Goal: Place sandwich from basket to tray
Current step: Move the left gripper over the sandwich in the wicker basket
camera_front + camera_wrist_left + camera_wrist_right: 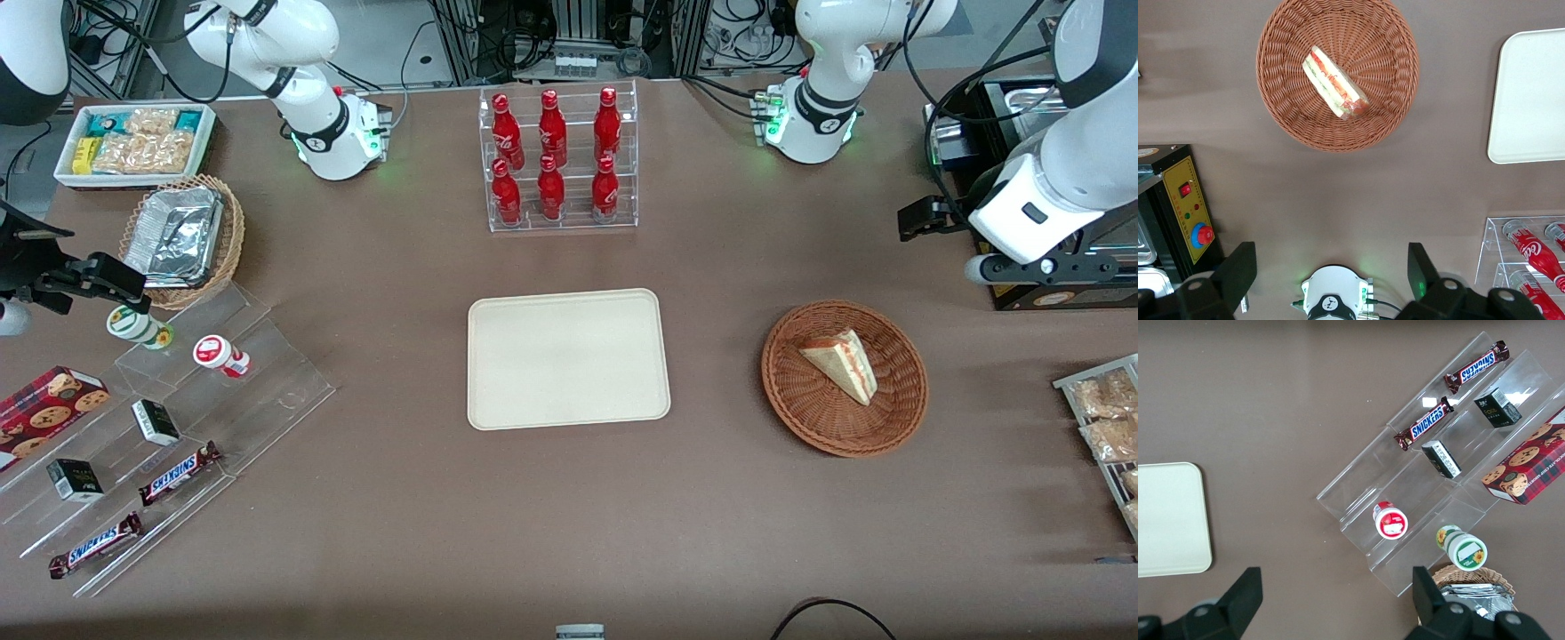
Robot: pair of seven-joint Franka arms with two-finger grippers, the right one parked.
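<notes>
You have one sandwich (pixel 843 363), one reddish-brown wicker basket (pixel 805 398) and one cream tray (pixel 567 358). Count six red cola bottles (pixel 551 188) in the clear rack (two rows of three), two Snickers bars (pixel 178 474), two small dark boxes (pixel 156 421), two lidded cups (pixel 220 356), one cookie box (pixel 44 404) and one tan basket (pixel 229 244) of foil containers. One gripper (pixel 1330 277), fingers spread, hangs above the table near the reddish-brown basket.
</notes>
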